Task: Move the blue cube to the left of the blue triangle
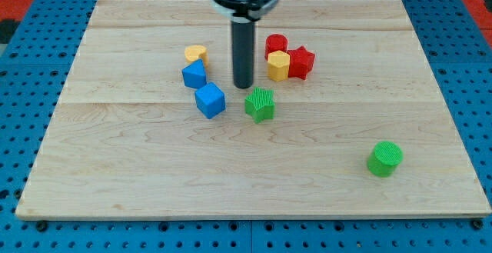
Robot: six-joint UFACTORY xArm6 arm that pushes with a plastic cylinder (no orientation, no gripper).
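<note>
The blue cube (210, 100) lies on the wooden board (138, 168) a little left of centre. The blue triangle (194, 74) sits just above it and slightly to its left, close to touching it. My tip (243, 86) is to the right of both blue blocks and apart from them, about level with the gap between them. The green star-shaped block (260, 104) lies just below and right of my tip.
A yellow heart-shaped block (196, 54) sits above the blue triangle. A red cylinder (276, 44), a yellow hexagonal block (278, 65) and a red star-shaped block (300, 61) cluster right of my tip. A green cylinder (384, 158) stands at lower right.
</note>
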